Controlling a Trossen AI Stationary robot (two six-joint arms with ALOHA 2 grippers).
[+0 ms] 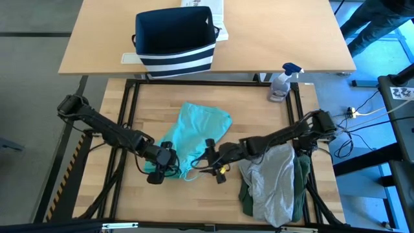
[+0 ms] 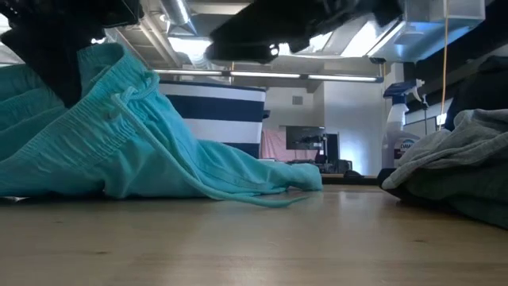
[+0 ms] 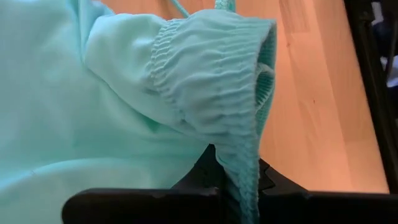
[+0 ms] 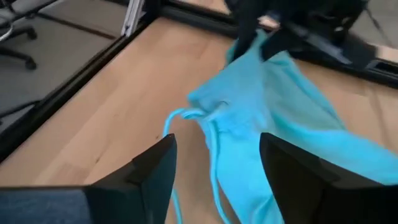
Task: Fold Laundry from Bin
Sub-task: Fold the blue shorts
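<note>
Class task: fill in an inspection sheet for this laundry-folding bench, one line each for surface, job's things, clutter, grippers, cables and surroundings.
Surface: wooden table, framed by black rails.
Job's things: teal garment spread mid-table; grey and green pile at the right; bin on the far table.
Clutter: spray bottle at the far edge.
Grippers: left gripper shut on the teal waistband; right gripper open beside the garment.
Cables: cables on the floor, right.
Surroundings: a person's legs top right.

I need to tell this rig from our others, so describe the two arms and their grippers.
Both arms are dark, slender and jointed, with black cables running alongside them. The left gripper is black and blocky. The right gripper is black too, with a small yellow mark beside it on the wrist; its fingers are flat, broad and matte dark.
</note>
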